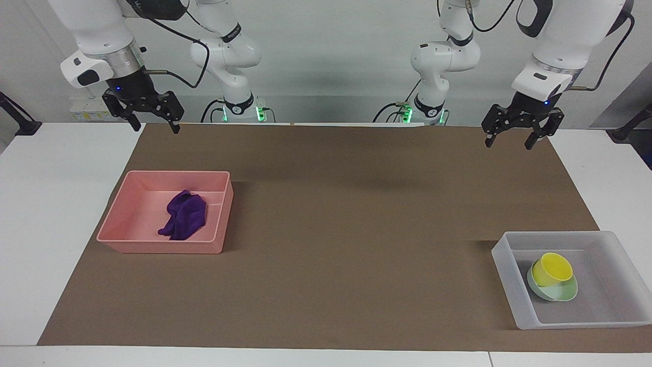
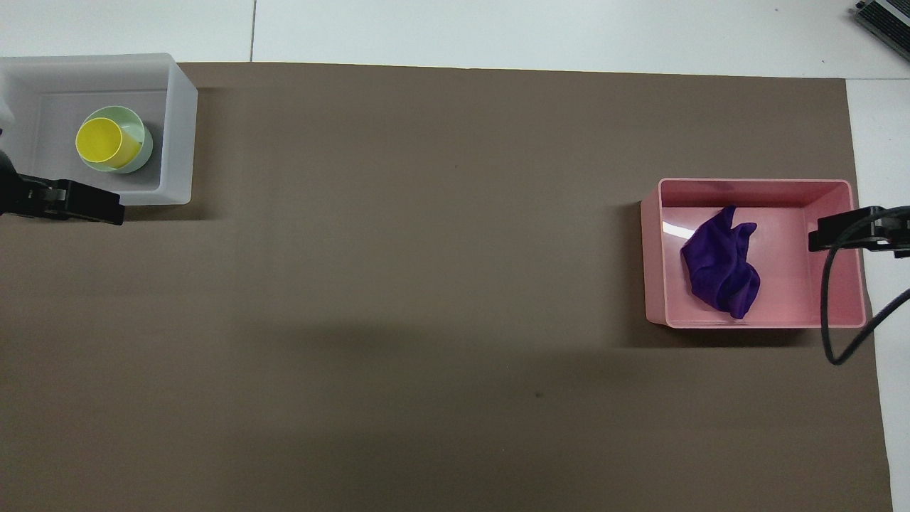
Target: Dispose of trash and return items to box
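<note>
The rag lies in the pink tray; the cup sits tilted in the bowl inside the box. Both hands are raised and empty with fingers spread: the left hand over the mat at its own end, the right hand likewise. Nothing seems left to fetch.

You see a flat brown mat that looks like matt paper, lying on a smooth white table. The pink tray is smooth plastic with a little shine inside. The purple rag in it is soft cloth with folds. The clear-grey box is cloudy plastic you can half see through. The yellow cup and the pale green bowl look like smooth plastic. The arms have glossy white shells, and both the left gripper and the right gripper are matt black.
</note>
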`<state>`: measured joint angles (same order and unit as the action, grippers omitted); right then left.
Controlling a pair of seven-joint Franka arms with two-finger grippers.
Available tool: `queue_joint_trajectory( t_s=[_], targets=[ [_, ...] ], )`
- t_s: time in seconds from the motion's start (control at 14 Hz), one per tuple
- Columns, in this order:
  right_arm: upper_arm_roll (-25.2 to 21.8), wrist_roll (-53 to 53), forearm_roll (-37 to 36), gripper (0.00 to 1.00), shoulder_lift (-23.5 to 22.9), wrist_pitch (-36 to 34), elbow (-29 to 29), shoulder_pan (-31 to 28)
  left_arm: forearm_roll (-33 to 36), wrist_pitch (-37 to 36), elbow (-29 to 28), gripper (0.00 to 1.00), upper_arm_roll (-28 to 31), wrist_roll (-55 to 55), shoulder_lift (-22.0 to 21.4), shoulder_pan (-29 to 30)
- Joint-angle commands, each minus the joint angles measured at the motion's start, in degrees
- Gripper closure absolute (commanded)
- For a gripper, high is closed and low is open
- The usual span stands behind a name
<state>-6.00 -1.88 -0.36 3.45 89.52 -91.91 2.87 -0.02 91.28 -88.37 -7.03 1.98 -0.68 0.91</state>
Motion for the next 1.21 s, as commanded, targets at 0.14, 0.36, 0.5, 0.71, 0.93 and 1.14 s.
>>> queue_joint_trajectory(
  t_s=[0.14, 0.36, 0.5, 0.71, 0.93, 1.14],
  targets=[
    [0.46, 0.82, -1.31, 0.0, 1.73, 0.13, -1.87, -0.06, 1.26, -2.77, -0.49, 0.0, 0.35, -1.1, -1.08, -0.64],
    [0.46, 1.08, -1.22, 0.0, 1.73, -0.4, -1.78, -0.06, 1.08, -2.34, -0.66, 0.0, 0.35, -1.8, -1.34, -0.03],
    [0.64, 1.0, -1.22, 0.0, 1.65, -1.8, -1.43, 0.03, 1.08, -2.95, -0.84, 0.0, 0.44, -1.8, -1.51, 0.23],
    [0.64, 0.91, -1.22, 0.0, 1.73, -1.98, -1.52, 0.03, 1.08, -3.38, -0.75, 0.0, 0.7, -1.89, -1.52, 0.24],
    [0.64, 0.82, -1.22, 0.0, 1.82, -1.98, -1.61, 0.03, 1.08, -3.65, -0.66, 0.0, 0.97, -1.89, -1.52, 0.24],
    [0.64, 0.73, -1.22, 0.0, 1.82, -1.9, -1.69, 0.03, 1.08, -3.56, -0.66, 0.0, 0.97, -1.89, -1.52, 0.32]
  ],
)
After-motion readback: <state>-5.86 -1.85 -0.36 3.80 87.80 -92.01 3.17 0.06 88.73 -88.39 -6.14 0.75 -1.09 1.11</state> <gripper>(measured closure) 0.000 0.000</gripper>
